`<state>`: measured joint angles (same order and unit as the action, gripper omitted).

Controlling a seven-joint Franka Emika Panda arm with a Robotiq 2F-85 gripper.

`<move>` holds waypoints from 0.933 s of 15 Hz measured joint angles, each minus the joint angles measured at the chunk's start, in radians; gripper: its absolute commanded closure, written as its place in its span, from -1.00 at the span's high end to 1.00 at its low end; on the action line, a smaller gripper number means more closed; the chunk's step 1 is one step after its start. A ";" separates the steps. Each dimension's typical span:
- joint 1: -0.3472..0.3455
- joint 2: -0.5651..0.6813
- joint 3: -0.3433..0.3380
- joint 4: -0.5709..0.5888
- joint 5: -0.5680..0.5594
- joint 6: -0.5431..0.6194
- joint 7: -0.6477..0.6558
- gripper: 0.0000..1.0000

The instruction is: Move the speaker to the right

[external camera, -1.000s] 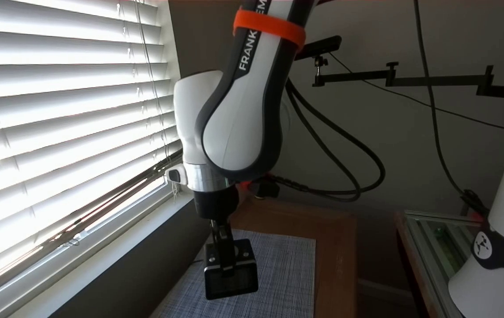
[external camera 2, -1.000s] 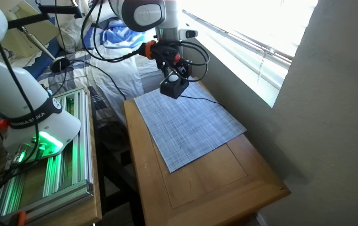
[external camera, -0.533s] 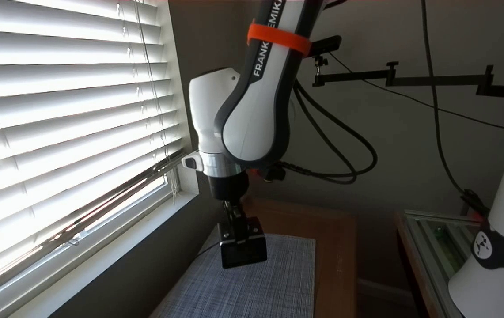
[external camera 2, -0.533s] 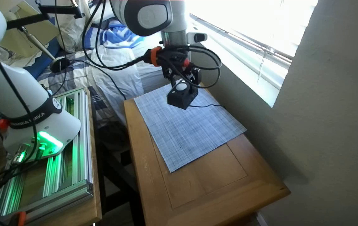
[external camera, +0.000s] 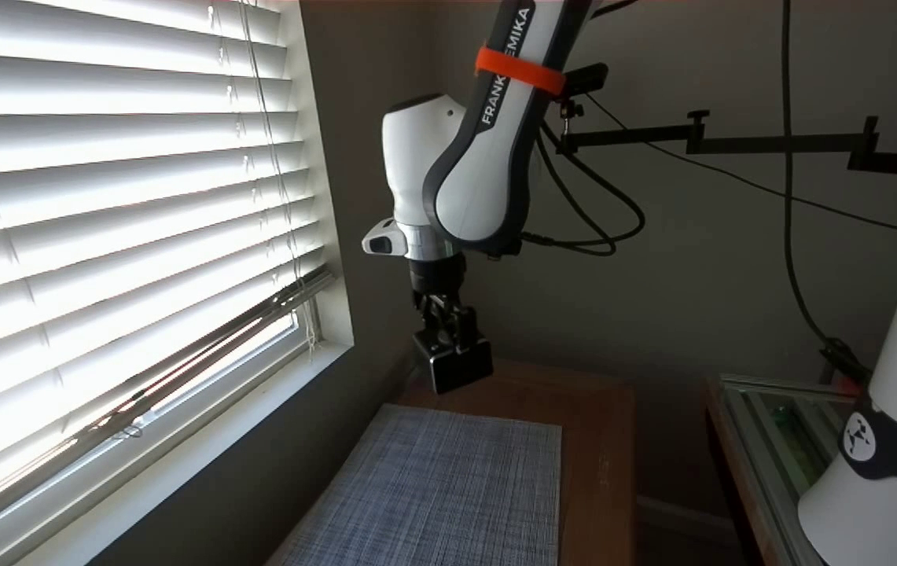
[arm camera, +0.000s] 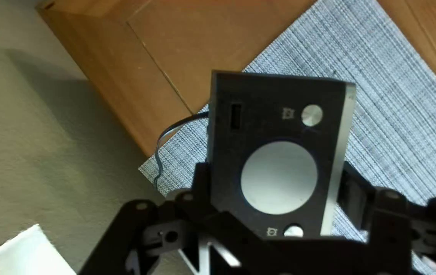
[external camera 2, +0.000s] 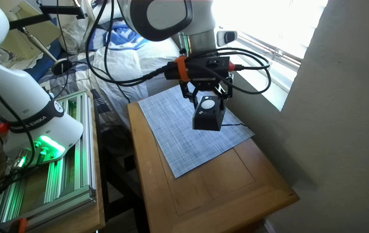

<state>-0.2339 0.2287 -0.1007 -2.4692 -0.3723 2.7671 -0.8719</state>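
Note:
The speaker [external camera: 461, 366] is a small dark box with a grey strip along one edge and a large round silver button on top. It hangs in the air above the grey woven mat [external camera: 448, 487] and its table. It also shows in an exterior view [external camera 2: 206, 122] and fills the middle of the wrist view [arm camera: 271, 122]. My gripper [arm camera: 277, 177] is shut on it, with a finger against each of two opposite sides. The gripper also shows in both exterior views [external camera: 452, 326] [external camera 2: 209, 103]. The speaker's underside is hidden.
A thin black cord [external camera 2: 233, 124] trails from the speaker toward the wall. The wooden table [external camera 2: 213, 197] carries the mat. A window with blinds [external camera: 126, 196] and its sill [external camera: 204, 448] stand close beside the table. A bed [external camera 2: 123, 71] lies beyond it.
The arm has carried the held speaker across the view to the right in both exterior views, higher in the picture in an exterior view and lower and nearer in the opposite one. The speaker has turned somewhat.

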 measured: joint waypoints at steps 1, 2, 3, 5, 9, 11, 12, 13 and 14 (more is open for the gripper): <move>-0.013 -0.002 0.000 0.004 0.001 0.000 -0.037 0.61; -0.021 -0.002 0.000 0.007 0.001 0.000 -0.056 0.61; -0.024 -0.002 0.000 0.008 0.001 0.000 -0.065 0.61; -0.024 -0.002 0.002 0.008 0.001 0.000 -0.068 0.61; -0.024 -0.002 0.004 0.008 0.001 0.000 -0.069 0.61; -0.024 -0.002 0.004 0.008 0.001 0.000 -0.069 0.61; -0.024 -0.002 0.004 0.008 0.001 0.000 -0.070 0.61; -0.024 -0.002 0.004 0.008 0.001 0.000 -0.070 0.61; -0.024 -0.002 0.004 0.008 0.001 0.000 -0.070 0.61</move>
<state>-0.2577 0.2266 -0.0969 -2.4612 -0.3709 2.7676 -0.9418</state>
